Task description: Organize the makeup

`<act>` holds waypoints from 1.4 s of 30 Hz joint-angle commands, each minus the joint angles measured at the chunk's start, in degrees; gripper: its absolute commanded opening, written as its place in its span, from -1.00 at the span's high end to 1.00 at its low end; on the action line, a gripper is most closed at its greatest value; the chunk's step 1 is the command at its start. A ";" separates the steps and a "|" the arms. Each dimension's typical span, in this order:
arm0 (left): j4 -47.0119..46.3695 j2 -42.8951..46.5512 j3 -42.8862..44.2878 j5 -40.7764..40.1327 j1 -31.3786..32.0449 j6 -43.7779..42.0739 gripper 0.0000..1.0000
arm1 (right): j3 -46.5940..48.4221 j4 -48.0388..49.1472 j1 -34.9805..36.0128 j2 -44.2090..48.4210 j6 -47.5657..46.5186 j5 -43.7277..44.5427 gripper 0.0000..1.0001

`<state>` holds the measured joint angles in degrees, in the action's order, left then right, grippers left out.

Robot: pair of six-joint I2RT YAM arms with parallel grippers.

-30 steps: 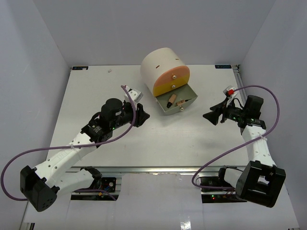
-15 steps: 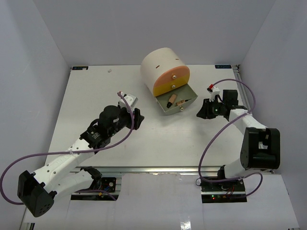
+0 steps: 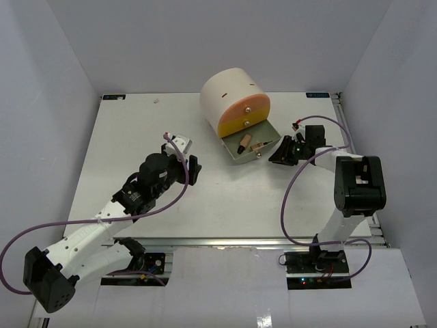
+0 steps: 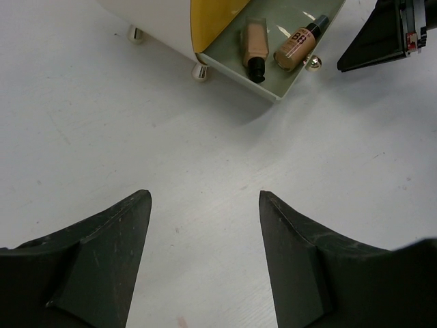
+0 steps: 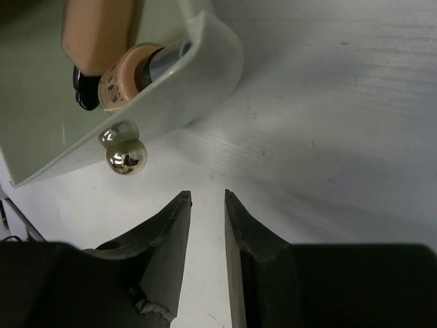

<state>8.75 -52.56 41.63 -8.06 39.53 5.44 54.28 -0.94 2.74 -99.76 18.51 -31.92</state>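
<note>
Tan tubes [image 4: 254,42] lie in grey drawer [image 4: 225,31].

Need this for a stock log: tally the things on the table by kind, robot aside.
Tan plastic makeup tubes with dark caps, in the open grey drawer: 2
Round cream drawer drum: 1
Total: 3, plus a pale speck near the far edge, too small to identify.

The cream drum [image 3: 229,92] at twelve o'clock has a front banded orange over yellow and a pale grey-green drawer [image 3: 233,154], where two tan tubes [image 4: 252,42] show black caps. The tabletop [image 3: 136,130] is white. The left tool [image 4: 205,205] and right tool [image 5: 207,201] are black, and the cables [image 3: 284,212] purple.
</note>
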 commanded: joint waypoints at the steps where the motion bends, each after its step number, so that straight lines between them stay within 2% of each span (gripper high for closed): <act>1: -1.02 1.20 -0.23 -1.56 -0.27 -0.64 -0.50 | 1.08 5.84 0.24 -2.00 8.18 -2.25 0.34; 9: -1.28 1.31 -0.56 -1.53 -0.68 -0.93 -0.51 | -0.57 9.82 0.42 -4.81 15.90 -3.52 0.38; 17: -1.54 0.97 -0.75 -1.26 -1.03 -1.14 -0.51 | -3.92 12.78 1.12 -5.79 19.07 -3.67 0.41; 26: -1.59 1.09 -0.76 -1.39 -1.47 -1.57 -0.51 | -8.32 17.40 4.15 -2.54 24.94 -2.88 0.43; 35: -1.81 1.18 -0.85 -1.31 -2.09 -1.66 -0.52 | -3.58 21.58 4.20 -5.23 29.03 -2.01 0.44; 42: -1.90 0.96 -0.76 -0.80 -2.46 -1.66 -0.51 | 4.81 21.75 5.43 -7.79 30.84 -1.50 0.45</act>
<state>8.07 -52.51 40.88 -8.86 37.57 4.25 52.84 16.95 7.16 -106.06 46.95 -33.83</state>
